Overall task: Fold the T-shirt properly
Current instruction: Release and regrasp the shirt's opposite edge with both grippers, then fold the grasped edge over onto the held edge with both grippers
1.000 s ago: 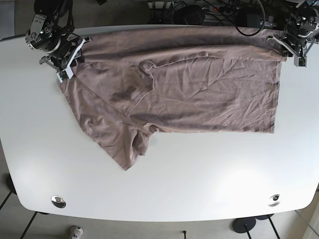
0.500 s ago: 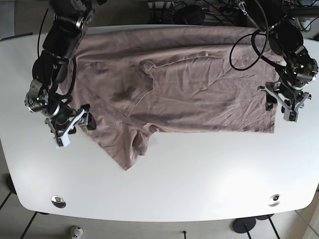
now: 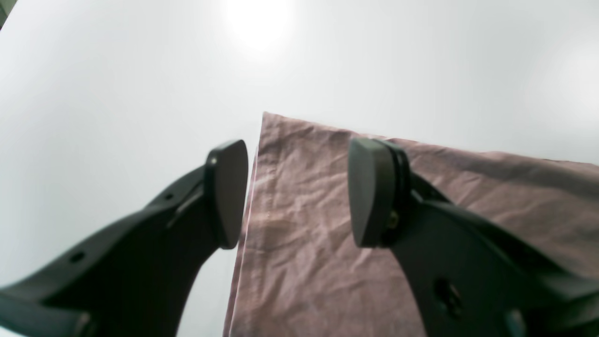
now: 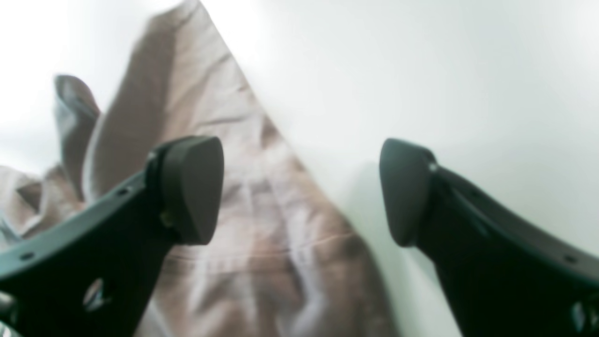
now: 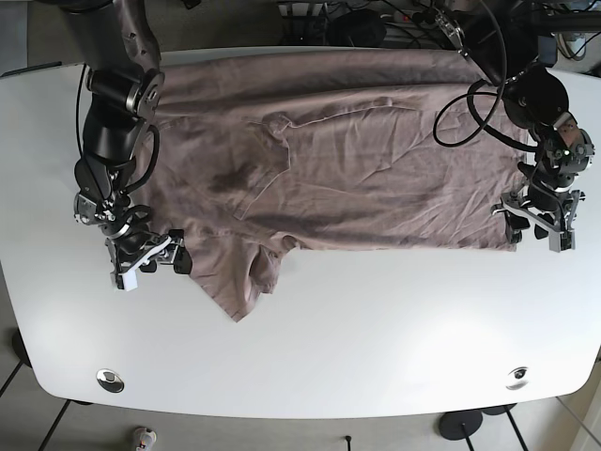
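Bare white table is lying open along the near side of the T-shirt. The left gripper is straddling the hem corner, jaws apart. The right gripper is apparently spanning the blurred sleeve edge, unobstructed.

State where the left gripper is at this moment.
In the base view the left gripper is at the right side of the table, open, straddling the T-shirt's lower right corner.
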Action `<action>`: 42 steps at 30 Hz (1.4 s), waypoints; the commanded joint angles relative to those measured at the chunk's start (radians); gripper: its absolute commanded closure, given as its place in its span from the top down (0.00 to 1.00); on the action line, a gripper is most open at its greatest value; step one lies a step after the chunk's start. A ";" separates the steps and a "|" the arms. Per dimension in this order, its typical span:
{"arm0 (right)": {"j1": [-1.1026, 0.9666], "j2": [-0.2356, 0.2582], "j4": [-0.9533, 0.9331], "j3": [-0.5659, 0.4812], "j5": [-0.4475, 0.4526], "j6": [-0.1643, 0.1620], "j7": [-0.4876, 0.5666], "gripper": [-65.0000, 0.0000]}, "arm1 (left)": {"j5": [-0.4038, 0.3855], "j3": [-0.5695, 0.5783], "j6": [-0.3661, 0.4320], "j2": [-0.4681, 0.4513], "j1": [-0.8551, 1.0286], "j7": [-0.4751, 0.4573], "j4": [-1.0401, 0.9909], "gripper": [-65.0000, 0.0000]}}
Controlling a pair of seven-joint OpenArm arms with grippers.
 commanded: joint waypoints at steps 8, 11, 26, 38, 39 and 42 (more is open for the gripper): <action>-0.088 -0.076 0.170 -0.109 -0.001 0.006 -0.135 0.69 | -0.012 -0.003 0.017 -0.070 -0.105 -0.023 -0.163 0.57; -0.086 -0.076 0.170 -0.109 -0.001 0.006 -0.135 0.41 | -0.012 0.005 0.089 -0.100 -0.157 -0.026 -0.280 0.71; -0.086 -0.073 0.170 -0.112 0.060 0.006 -0.134 0.03 | -0.017 0.195 0.048 -0.159 -0.304 -0.100 -0.708 0.78; -0.089 -0.074 0.243 -0.114 0.083 0.006 -0.157 0.03 | -0.020 0.173 0.040 -0.160 -0.297 -0.100 -0.608 0.00; -0.091 -0.074 0.280 -0.114 0.086 0.006 -0.184 0.03 | -0.020 0.153 0.027 -0.157 -0.283 -0.095 -0.550 0.00; -0.092 -0.076 0.408 -0.112 0.089 0.006 -0.270 0.03 | -0.018 0.109 -0.030 -0.119 -0.246 -0.020 -0.372 0.00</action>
